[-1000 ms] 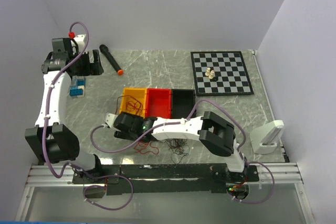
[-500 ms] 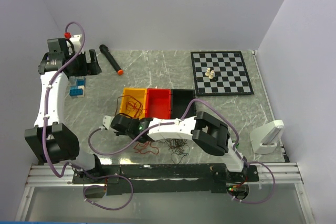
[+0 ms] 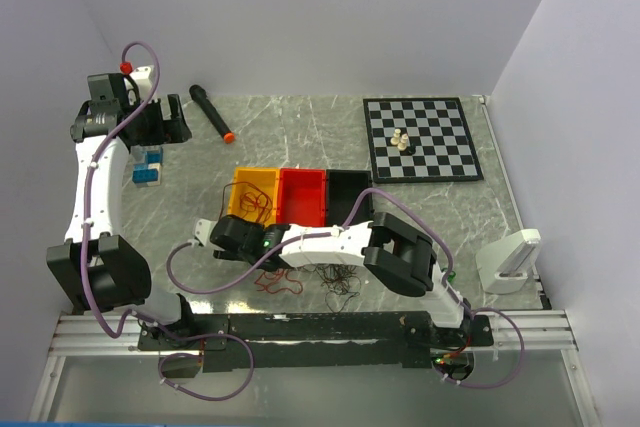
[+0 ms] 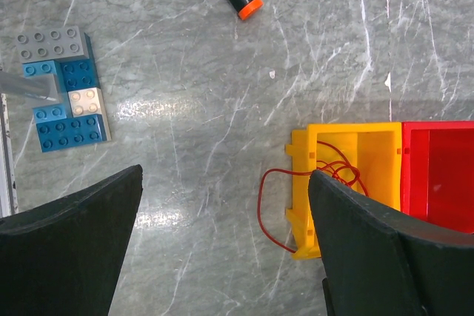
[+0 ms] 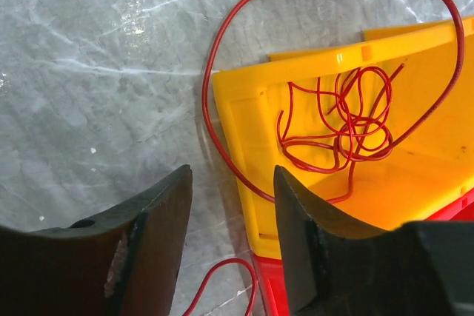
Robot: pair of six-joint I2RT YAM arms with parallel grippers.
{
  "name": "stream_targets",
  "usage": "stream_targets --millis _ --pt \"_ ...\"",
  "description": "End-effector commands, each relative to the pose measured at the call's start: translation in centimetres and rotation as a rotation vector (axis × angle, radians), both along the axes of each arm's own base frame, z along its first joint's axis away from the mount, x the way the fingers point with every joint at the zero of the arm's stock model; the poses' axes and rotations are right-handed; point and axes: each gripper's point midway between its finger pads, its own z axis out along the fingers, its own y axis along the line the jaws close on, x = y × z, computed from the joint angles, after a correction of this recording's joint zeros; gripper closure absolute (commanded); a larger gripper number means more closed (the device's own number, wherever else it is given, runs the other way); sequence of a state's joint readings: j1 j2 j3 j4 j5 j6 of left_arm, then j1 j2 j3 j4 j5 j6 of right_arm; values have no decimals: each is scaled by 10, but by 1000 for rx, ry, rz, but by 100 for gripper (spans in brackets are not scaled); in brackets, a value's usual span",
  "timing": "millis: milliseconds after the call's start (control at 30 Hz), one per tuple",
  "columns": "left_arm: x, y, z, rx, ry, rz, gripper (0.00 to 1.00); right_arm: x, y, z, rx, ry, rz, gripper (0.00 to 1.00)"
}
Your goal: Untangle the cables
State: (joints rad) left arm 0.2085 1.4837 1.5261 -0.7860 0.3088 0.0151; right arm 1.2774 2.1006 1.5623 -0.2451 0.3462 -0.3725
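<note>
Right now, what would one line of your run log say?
left fingers: open, empty | right fingers: open, by yellow bin corner | red cable: coiled in bin, loop hanging outside | dark cables: on table

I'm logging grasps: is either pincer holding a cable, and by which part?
Nothing is held. The left pincer and right pincer are both open; the red cable draped over the yellow bin lies loose.

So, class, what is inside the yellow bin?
Tangled red wire lies in the yellow bin, one loop spilling over its wall onto the table. The right gripper hides part of the floor.
</note>
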Motion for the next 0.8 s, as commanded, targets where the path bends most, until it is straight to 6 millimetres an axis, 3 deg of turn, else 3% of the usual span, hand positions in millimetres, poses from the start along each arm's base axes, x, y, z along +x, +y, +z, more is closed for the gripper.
stream_targets --millis 0,533,633,767 --pt "5 2 14 0 -45 -4 2 3 2 10 25 -17 -1 44" --pt "8 5 6 1 -35 -3 2 12 3 -20 -37 -46 -9 62" --pt "9 5 4 -2 -30 -1 2 15 1 -19 -34 -55 -22 69" --pt "8 6 4 1 -30 2 2 16 -1 -6 9 -67 -39 92"
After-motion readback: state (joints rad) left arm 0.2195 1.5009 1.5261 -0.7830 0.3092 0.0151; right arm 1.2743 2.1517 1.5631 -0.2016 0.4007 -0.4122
